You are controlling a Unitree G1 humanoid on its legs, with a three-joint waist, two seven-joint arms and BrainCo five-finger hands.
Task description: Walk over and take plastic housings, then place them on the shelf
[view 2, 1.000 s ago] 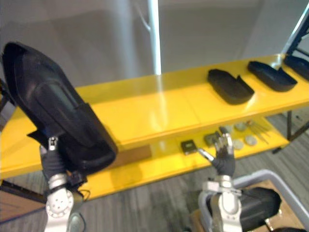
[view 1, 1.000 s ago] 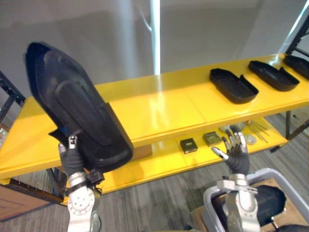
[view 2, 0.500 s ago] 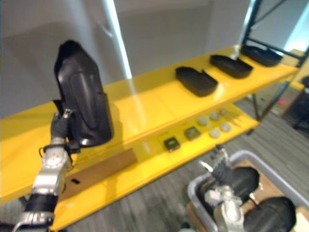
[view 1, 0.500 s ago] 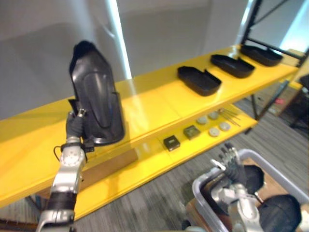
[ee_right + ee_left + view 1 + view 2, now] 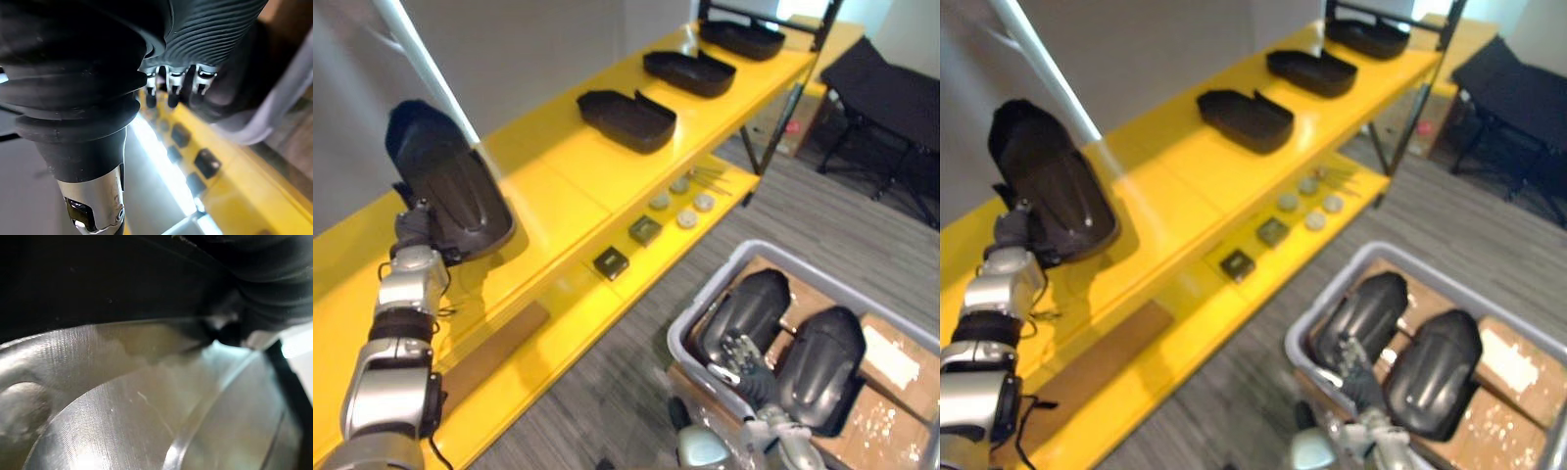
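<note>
A black plastic housing [image 5: 445, 181] stands tilted, its lower end down at the top board of the yellow shelf [image 5: 558, 186] near the left end. My left hand [image 5: 411, 230] is shut on its lower edge, with the fingers mostly behind it. Three more housings lie along the same board: one [image 5: 626, 117] nearest, one [image 5: 690, 73] farther and one [image 5: 744, 39] at the far end. My right hand [image 5: 744, 360] hangs open over a grey bin [image 5: 703, 297] on the floor, just above two housings [image 5: 749, 313] [image 5: 827, 357] lying inside.
The shelf's lower board carries small black blocks [image 5: 610, 262], round discs [image 5: 685, 217] and a brown board [image 5: 494, 348]. Black shelf posts [image 5: 793, 98] stand at the far end. A black cot [image 5: 891, 88] stands beyond them. Cardboard [image 5: 891, 357] lines the bin.
The camera has swung towards the right and down, bringing the bin into view. My left hand has lowered the housing from the air onto the top board. My right hand is now over the bin.
</note>
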